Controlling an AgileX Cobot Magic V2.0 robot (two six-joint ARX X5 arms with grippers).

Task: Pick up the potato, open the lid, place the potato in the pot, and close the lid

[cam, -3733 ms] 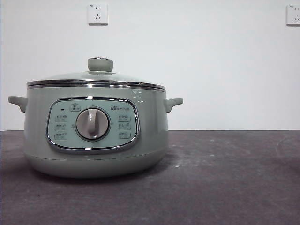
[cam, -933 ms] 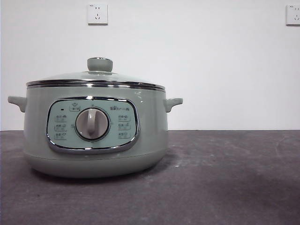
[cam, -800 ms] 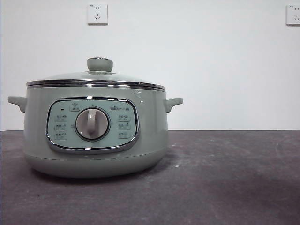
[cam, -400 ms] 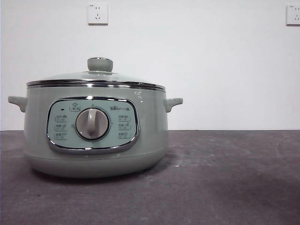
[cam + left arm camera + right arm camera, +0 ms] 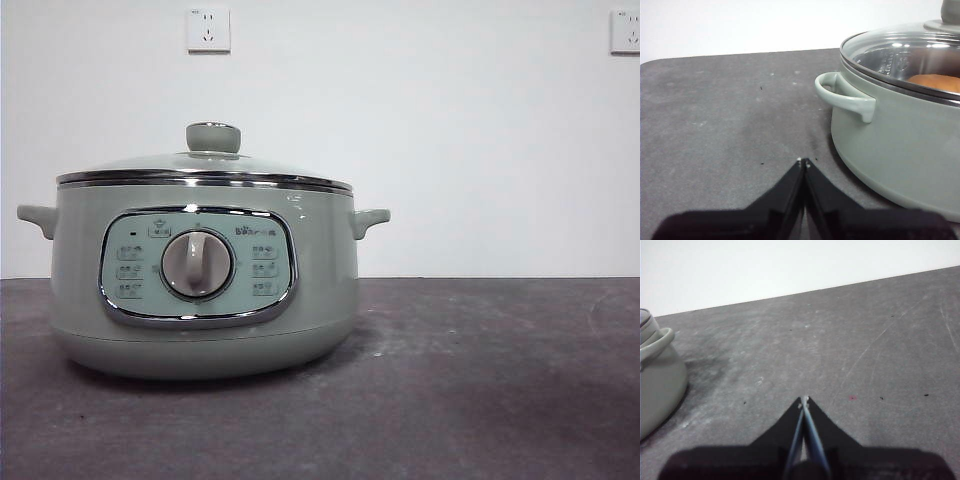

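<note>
On my front feed the pot (image 5: 205, 280) sits on the dark grey table (image 5: 480, 380), filling the left half of the picture, with its control panel (image 5: 197, 267) and central dial (image 5: 197, 264) facing me and a small handle sticking out at 9 o'clock and another at 3 o'clock. The lid (image 5: 204, 166) is seated on the pot, its chrome rim level all the way round and its green knob (image 5: 213, 137) upright at 12 o'clock. Through the glass on my left wrist feed I can see the potato (image 5: 936, 82) lying inside the pot, an orange-brown curve just under the lid's rim; only part of it shows. My left gripper (image 5: 803, 162) hangs low over the table with its jaws pressed together and nothing between them, its tips well short of the pot and off to one side, not touching it. My right gripper (image 5: 804, 400) is likewise closed on nothing, tips together, over bare table, with the pot's other side at the edge of that feed, well apart from the tips. Neither arm shows in the front feed. On the white wall (image 5: 450, 130) behind, one socket (image 5: 208, 29) sits above the pot at 12 o'clock and a second socket (image 5: 625, 31) at the top right corner.
</note>
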